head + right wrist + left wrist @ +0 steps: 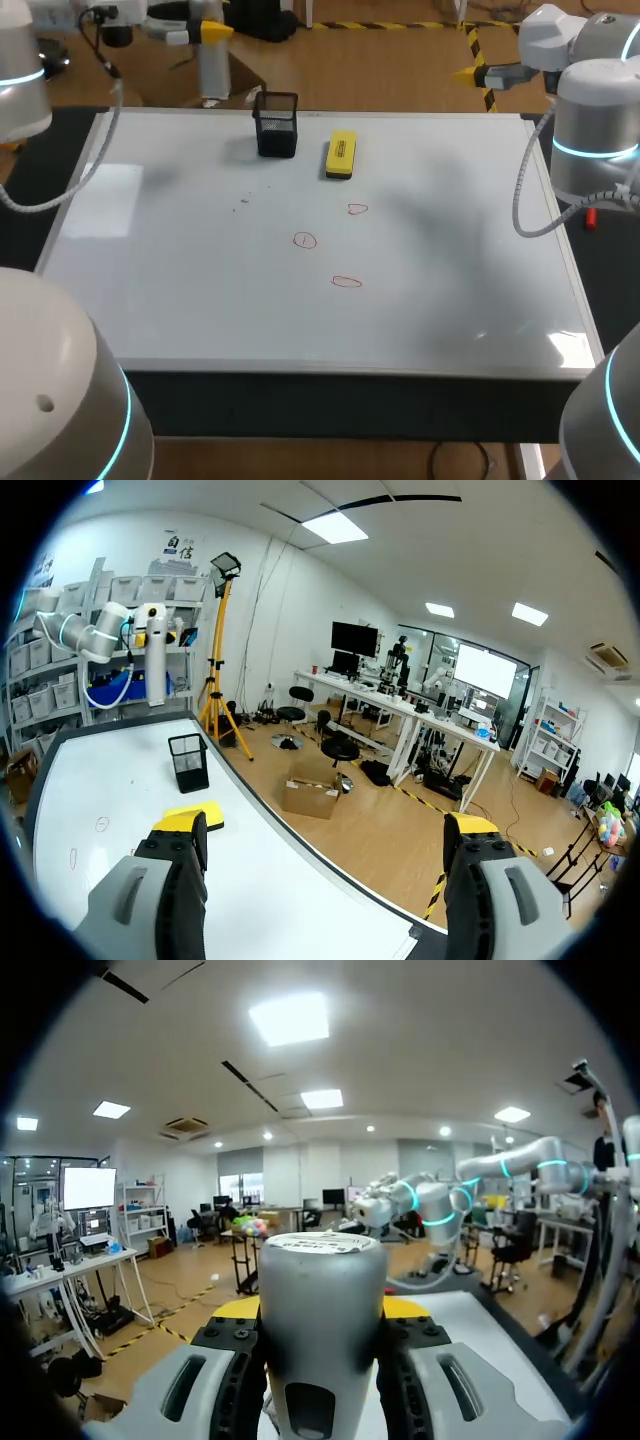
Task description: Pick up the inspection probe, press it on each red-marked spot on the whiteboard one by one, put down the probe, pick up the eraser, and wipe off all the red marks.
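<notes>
Holding the inspection probe (212,68) upright, the left gripper (208,32) hangs at the far left, above and just past the far edge of the whiteboard (200,300). In the left wrist view its fingers are closed on the silver cylinder from both sides. The pick-up looks done, so the step in hand is most likely the carry to the first pressing. The probe is high and well apart from every mark. The three red marks are on the middle of the board: one farthest and to the right (357,209), one a little nearer and to its left (305,240), and one nearest (346,282). The next move calls for bringing the probe nearer and to the right, past the black mesh holder (277,125), then lowering it so its end lands inside one red ring. The farthest mark seems the handiest start. The yellow eraser (341,155) lies flat on the board just right of the holder and far of the marks, untouched, so the wiping is not yet begun. The right gripper (325,825) hovers off the far right corner, fingers spread wide with nothing between them.
</notes>
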Robot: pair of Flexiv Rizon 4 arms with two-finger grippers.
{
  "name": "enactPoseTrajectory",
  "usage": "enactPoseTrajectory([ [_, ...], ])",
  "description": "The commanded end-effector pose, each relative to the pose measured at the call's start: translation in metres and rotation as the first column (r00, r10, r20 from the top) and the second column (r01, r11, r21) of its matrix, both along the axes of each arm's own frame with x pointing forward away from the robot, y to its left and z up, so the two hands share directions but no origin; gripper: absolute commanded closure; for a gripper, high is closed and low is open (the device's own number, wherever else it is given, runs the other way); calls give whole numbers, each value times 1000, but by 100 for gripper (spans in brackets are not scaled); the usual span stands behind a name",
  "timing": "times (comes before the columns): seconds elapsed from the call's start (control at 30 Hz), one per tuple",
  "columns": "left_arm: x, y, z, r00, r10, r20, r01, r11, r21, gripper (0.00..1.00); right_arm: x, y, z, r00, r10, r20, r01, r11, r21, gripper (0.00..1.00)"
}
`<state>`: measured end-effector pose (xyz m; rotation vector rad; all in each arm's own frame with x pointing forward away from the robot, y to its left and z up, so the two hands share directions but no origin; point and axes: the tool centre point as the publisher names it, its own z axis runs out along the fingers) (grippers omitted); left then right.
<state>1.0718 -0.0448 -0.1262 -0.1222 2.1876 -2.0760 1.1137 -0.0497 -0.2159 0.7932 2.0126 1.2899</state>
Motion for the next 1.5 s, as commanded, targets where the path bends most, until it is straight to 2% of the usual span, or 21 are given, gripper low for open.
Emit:
enactPoseTrajectory([
  [0.03,-33,9,-6,990,141,13,-141,990,-15,100,0,0,0,1000,1,1,-1,1000,1,0],
  [0.33,-60,21,-29,995,98,17,-97,994,-59,100,0,0,0,1000,1,1,-1,1000,1,0],
  [0.57,-69,31,-45,996,84,13,-83,995,-61,100,0,0,0,1000,1,1,-1,1000,1,0],
  [0.77,-70,35,-65,997,80,0,-80,995,-56,100,0,0,0,1000,1,1,-1,1000,1,0],
  [0.9,-69,35,-76,996,89,18,-88,994,-60,100,0,0,0,1000,1,1,-1,1000,1,0],
  [0.93,-69,36,-78,994,96,43,-93,994,-65,100,0,0,0,1000,1,1,-1,1000,1,0],
  [1.33,-65,31,-104,998,52,-36,-54,997,-62,100,0,0,0,1000,1,1,-1,1000,1,0],
  [1.5,-63,29,-108,998,45,-50,-47,997,-54,100,0,0,0,1000,1,1,-1,1000,1,0],
])
